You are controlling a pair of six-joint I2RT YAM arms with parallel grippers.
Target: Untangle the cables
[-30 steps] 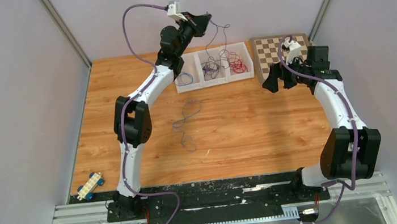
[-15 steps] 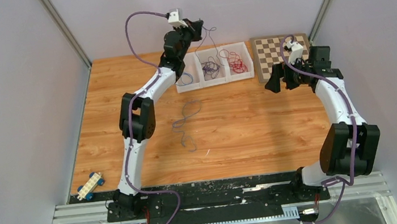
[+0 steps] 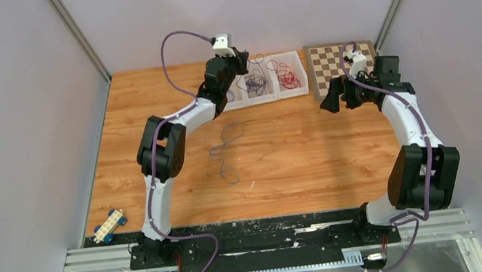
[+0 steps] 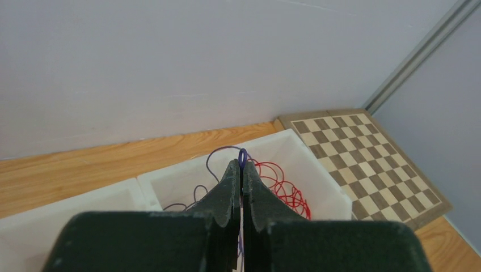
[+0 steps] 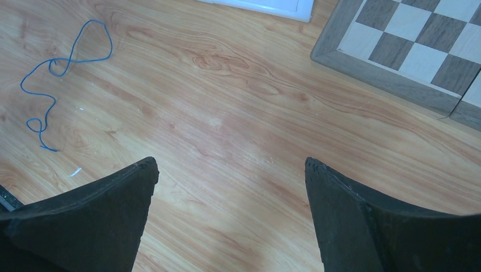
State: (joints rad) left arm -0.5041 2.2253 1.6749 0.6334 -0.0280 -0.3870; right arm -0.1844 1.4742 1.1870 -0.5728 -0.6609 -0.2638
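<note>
My left gripper [image 3: 240, 61] hangs over the white three-compartment tray [image 3: 292, 91]. It is shut on a dark purple cable [image 4: 243, 155], and a small loop of that cable pokes out past the fingertips. More dark purple cable [image 3: 256, 83] lies in the middle compartment, and red cables [image 3: 290, 74] fill the right one [image 4: 282, 188]. A single blue cable [image 3: 225, 146] lies loose on the table and also shows in the right wrist view [image 5: 55, 73]. My right gripper [image 3: 328, 101] is open and empty above bare wood [image 5: 230, 164], in front of the chessboard.
A chessboard [image 3: 340, 61] lies at the back right, next to the tray [image 4: 368, 153] [image 5: 408, 51]. A small toy car [image 3: 110, 226] sits at the front left edge. Grey walls close in the table at the back and sides.
My left gripper has come down and moved left from high above the tray to just over it, still holding the purple cable, whose hanging length has sunk into the tray. The right arm has barely moved.
</note>
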